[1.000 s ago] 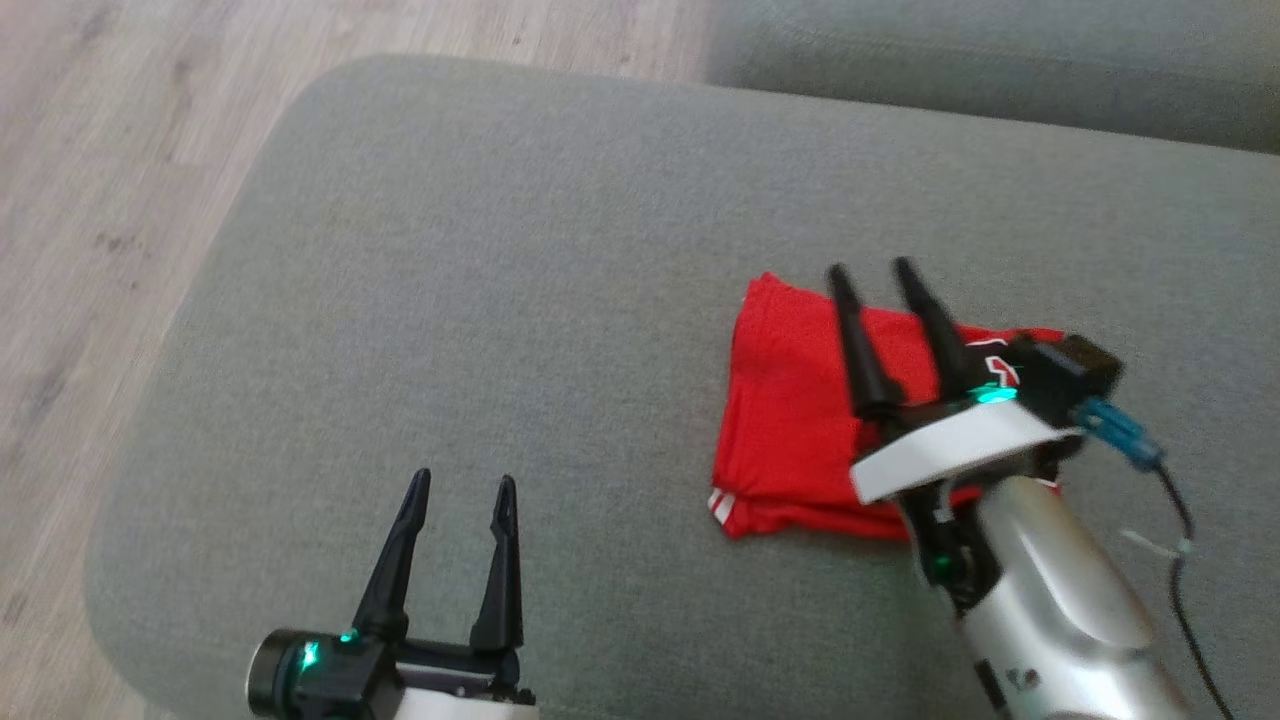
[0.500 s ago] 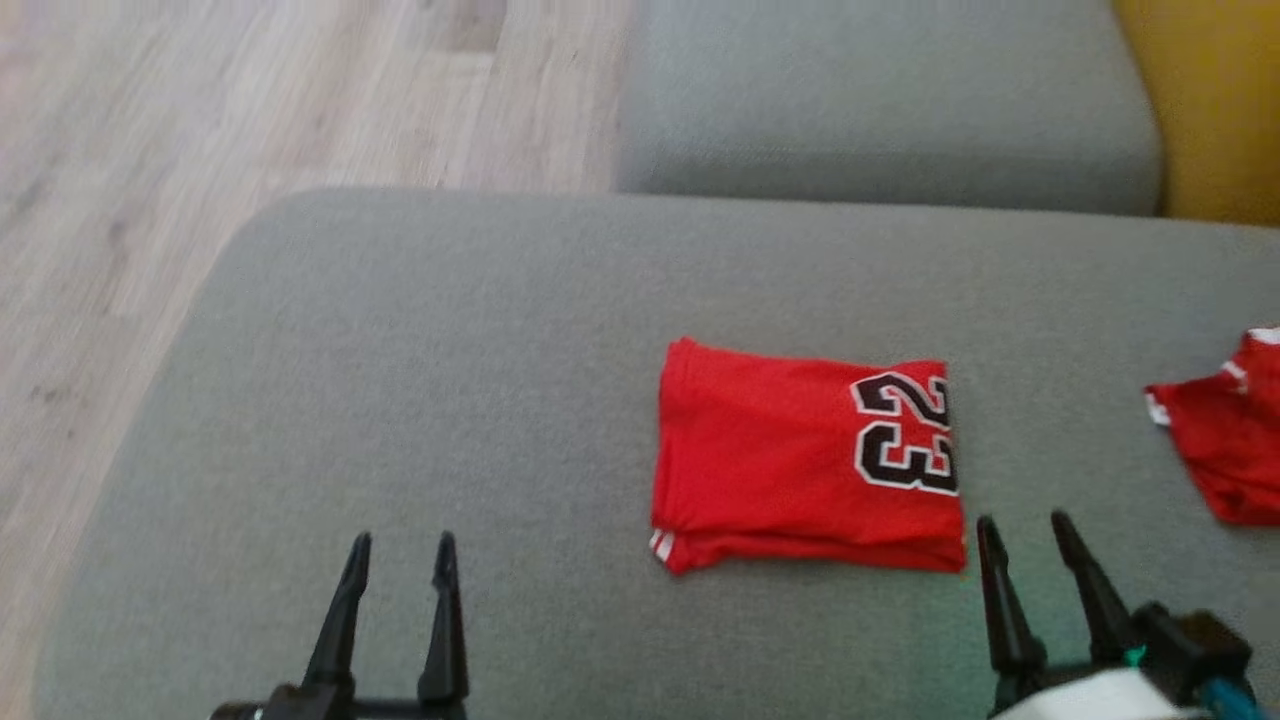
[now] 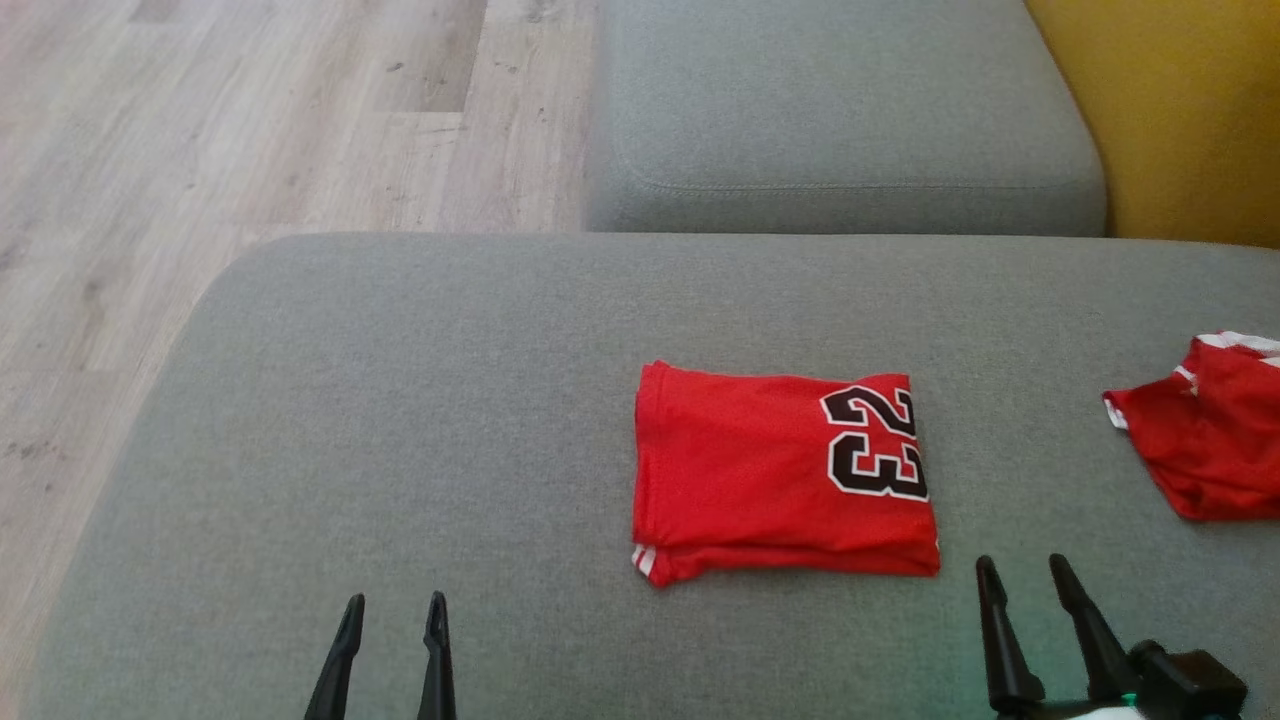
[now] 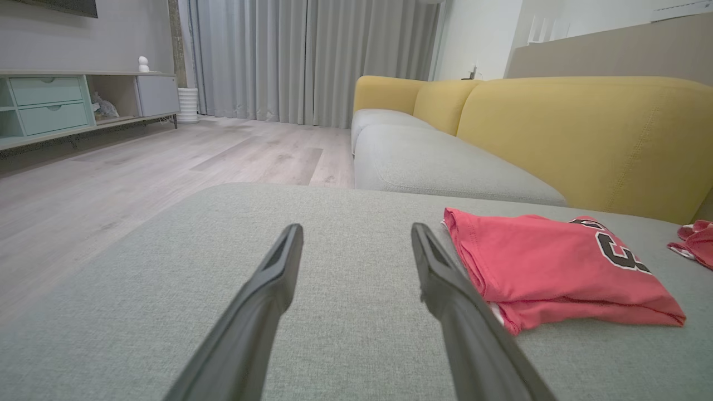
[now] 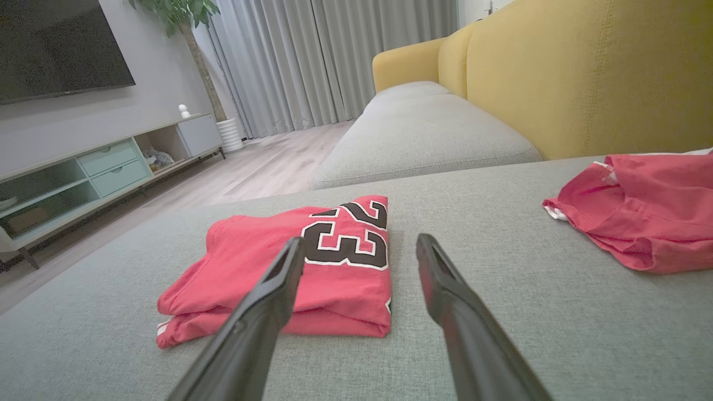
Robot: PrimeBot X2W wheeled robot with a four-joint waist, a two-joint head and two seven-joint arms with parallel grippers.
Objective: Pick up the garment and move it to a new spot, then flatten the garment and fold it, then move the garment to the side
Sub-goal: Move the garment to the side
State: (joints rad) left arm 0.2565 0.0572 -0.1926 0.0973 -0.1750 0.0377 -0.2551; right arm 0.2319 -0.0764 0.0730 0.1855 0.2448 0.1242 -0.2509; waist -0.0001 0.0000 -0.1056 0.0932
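The folded red garment [image 3: 780,470] lies flat mid-frame on the grey sofa cushion [image 3: 400,400], its long side running left to right. The right claw [image 3: 1022,566], spread and empty, hovers just below its lower right corner. It is nearer than the left claw [image 3: 396,600], also spread and empty, at lower left. Shifting the garment aside looks like the right arm's job.

Matt mesh-cloth garment [image 3: 760,470], woven-fabric cushion [image 3: 400,420]
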